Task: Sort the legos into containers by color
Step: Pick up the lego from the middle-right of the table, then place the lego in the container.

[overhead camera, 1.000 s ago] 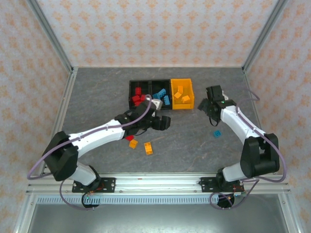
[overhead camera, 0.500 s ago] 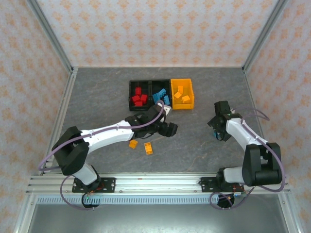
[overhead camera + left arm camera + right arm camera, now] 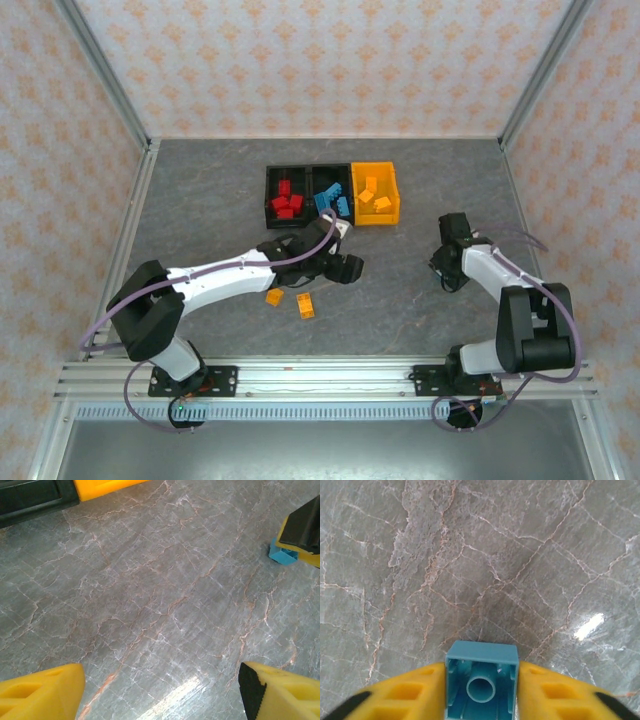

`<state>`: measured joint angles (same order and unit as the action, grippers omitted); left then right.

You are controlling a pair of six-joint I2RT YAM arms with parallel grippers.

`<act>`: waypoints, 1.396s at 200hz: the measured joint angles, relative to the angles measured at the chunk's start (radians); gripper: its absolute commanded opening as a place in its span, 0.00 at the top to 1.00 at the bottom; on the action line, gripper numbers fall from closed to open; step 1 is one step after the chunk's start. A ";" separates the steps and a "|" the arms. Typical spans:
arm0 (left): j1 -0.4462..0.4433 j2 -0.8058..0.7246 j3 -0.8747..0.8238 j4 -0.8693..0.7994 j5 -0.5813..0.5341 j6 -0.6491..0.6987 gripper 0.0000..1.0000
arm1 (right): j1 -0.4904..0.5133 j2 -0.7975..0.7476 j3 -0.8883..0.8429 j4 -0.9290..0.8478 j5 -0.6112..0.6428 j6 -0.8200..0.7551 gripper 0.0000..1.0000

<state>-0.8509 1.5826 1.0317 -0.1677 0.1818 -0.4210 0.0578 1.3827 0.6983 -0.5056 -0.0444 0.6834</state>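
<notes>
Pinches small blue plastic brick in right gripper, bound far-left for middle black plastic bin. Holds left gripper spread, empty.

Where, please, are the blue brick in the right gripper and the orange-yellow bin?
blue brick (image 3: 481,680): right wrist view, on its hollow underside.
orange-yellow bin (image 3: 376,221): top external view, at the right end of the bin row.

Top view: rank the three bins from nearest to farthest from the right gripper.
From the right gripper:
1. Orange-yellow bin, right end of the row.
2. Middle black bin, with blue legos.
3. Left black bin, with red legos, far end.
</notes>
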 measured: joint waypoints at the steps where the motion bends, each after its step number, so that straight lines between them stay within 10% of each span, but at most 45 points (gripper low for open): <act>1: 0.000 0.000 -0.001 0.000 0.000 0.000 0.18 | 0.000 0.000 0.000 0.000 0.000 0.001 0.68; 82: 0.010 -0.068 -0.085 0.006 -0.019 -0.069 0.17 | 0.005 -0.013 0.064 -0.001 -0.073 -0.025 0.71; 139: 0.175 -0.359 -0.275 -0.004 -0.085 -0.222 0.17 | 0.138 0.019 0.295 -0.003 -0.109 -0.034 0.70; 279: 0.291 -0.554 -0.367 -0.069 -0.116 -0.394 0.18 | 0.422 0.668 1.106 -0.032 -0.163 -0.095 0.70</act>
<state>-0.5602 1.0286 0.6643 -0.2371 0.0658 -0.8150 0.4793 2.0502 1.8042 -0.5381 -0.2077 0.5884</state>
